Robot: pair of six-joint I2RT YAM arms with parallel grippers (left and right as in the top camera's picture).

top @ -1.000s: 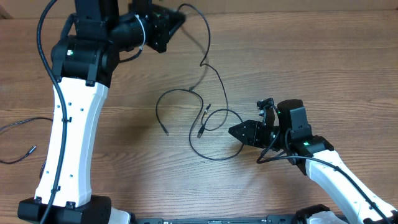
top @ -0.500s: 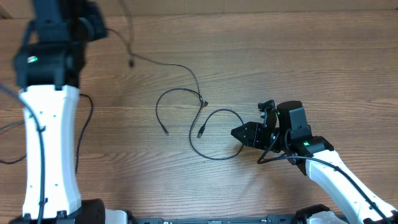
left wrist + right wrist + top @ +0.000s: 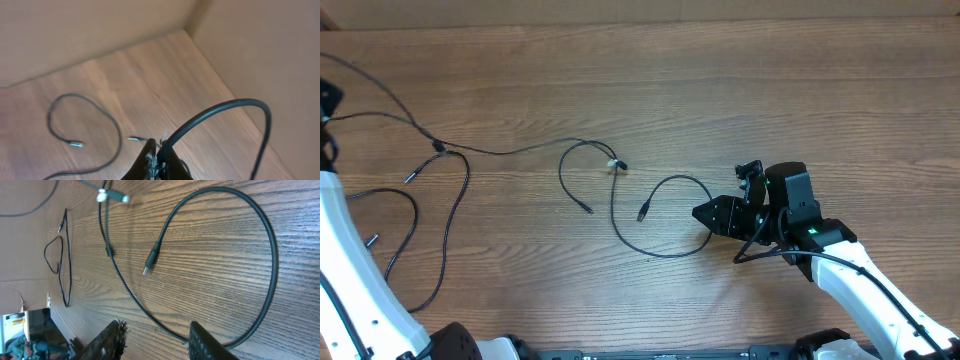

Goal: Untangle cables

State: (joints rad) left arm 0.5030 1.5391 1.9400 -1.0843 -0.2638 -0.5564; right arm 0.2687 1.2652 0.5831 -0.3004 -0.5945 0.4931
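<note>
The right gripper (image 3: 698,213) stands spread astride the edge of a looped cable (image 3: 153,257) on the table (image 3: 770,90), just beyond it that cable meets a white tag (image 3: 614,164), and farthest from it the left gripper (image 3: 156,162), pressed together, pinches another cable (image 3: 220,106).

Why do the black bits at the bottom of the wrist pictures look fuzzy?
Left wrist view: the jaws sit right by the lens, out of focus. Right wrist view: same for its jaws, while the cable loop and the table look sharp. Overhead view: everything crisp, light even, shadows faint.
</note>
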